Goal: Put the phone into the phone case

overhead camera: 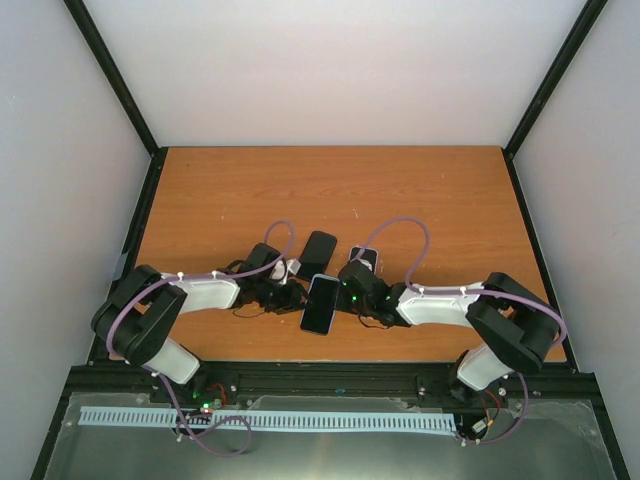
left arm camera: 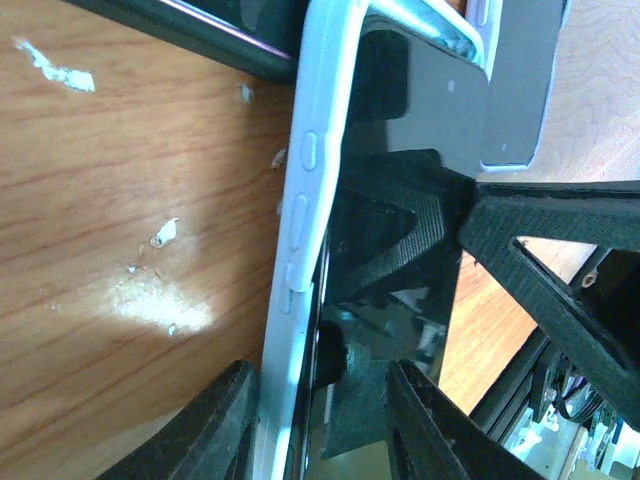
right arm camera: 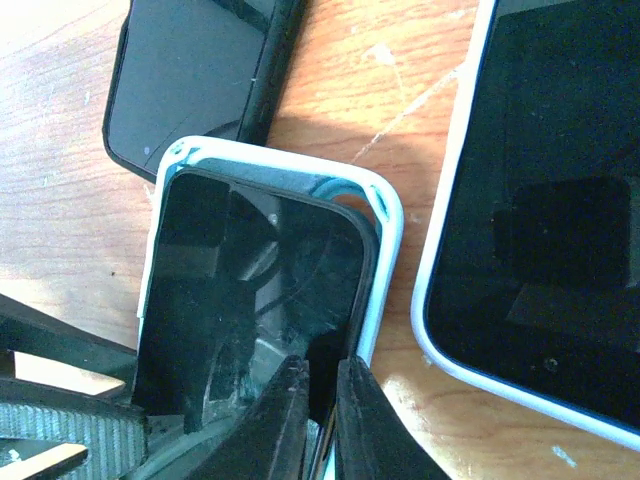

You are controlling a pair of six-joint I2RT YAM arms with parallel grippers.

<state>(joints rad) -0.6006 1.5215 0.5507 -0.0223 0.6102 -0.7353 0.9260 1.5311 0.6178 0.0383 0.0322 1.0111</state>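
White with a pale blue lining, the phone case [right arm camera: 392, 225] sits between the two grippers. The dark-screened phone [right arm camera: 250, 290] lies inside it, with a sliver of blue lining bare at the corner farthest from the right fingertips. The right gripper [right arm camera: 322, 378] is pinched tight on the case's side wall, which runs down between its fingertips. The left gripper [left arm camera: 322, 390] straddles the opposite long edge, one finger [left arm camera: 225, 425] on the case's back side and the other on the screen side; whether it is clamping I cannot tell. Beyond the right fingertips and to their left, a black handset [overhead camera: 318, 250] lies flat on the wooden table [overhead camera: 220, 200]. To their right lies a white-rimmed handset [right arm camera: 540, 200], just beside the case.
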